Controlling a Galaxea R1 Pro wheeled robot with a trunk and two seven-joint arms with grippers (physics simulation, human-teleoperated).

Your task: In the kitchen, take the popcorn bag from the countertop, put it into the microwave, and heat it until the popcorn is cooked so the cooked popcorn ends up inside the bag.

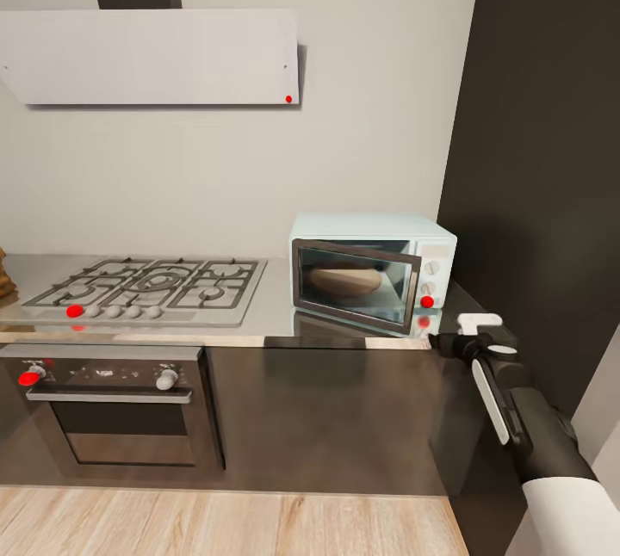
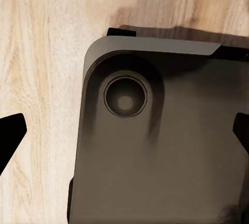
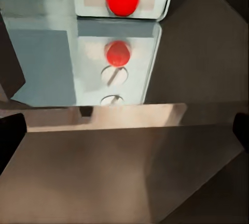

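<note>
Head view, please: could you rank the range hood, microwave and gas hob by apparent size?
1. Flat pale grey range hood
2. Steel gas hob with dark grates
3. Mint-blue boxy microwave; its box shape makes the comparison with the flat hob unsure.

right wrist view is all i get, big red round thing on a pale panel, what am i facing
Observer: The head view shows it is the round red light low on the control panel of the pale mint-blue boxy microwave, which stands on the grey steel-like countertop.
Operator: is the door shut
Observer: It looks partly open; a tan rounded shape shows behind the dark glass.
Operator: where's my right gripper
Observer: The right gripper hangs at the counter's front edge, below the panel's two white knobs.
</note>
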